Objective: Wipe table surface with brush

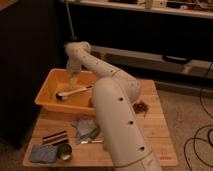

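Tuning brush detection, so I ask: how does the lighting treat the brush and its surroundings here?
Camera view: dim, warm light, nearly black beyond the table surface; the yellow bin is evenly lit; the brush inside it stands out, white handle against yellow; the claw hangs just above it, within the bin.

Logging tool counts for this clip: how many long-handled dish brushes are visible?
1: a white-handled, dark-headed brush lying inside the yellow plastic bin, just below the gripper. The robot's white arm may hide others.
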